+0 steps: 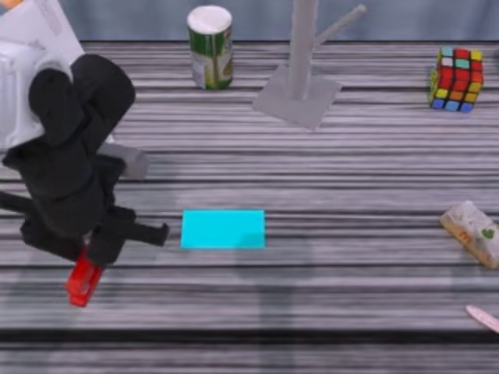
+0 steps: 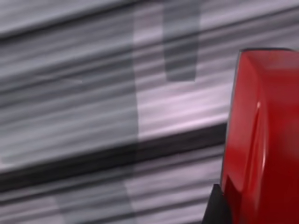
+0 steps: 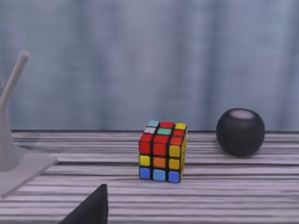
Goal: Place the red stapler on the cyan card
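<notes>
The red stapler [image 1: 83,279] is at the front left of the table, its far end sticking out from under my left arm. My left gripper [image 1: 92,261] is shut on it. The left wrist view shows the stapler's glossy red body [image 2: 264,135] up close, with one dark finger [image 2: 214,210] against its side. I cannot tell whether it touches the table. The cyan card [image 1: 223,229] lies flat near the table's middle, to the right of the left gripper and apart from it. My right arm is out of the top view. One finger [image 3: 91,210] of its open gripper shows in the right wrist view.
A green can [image 1: 210,47] and a grey stand [image 1: 300,86] are at the back. The puzzle cube [image 1: 456,79] sits at the back right, beside a dark ball [image 3: 240,132]. A small box [image 1: 472,232] and a pink strip [image 1: 483,318] lie at the right edge.
</notes>
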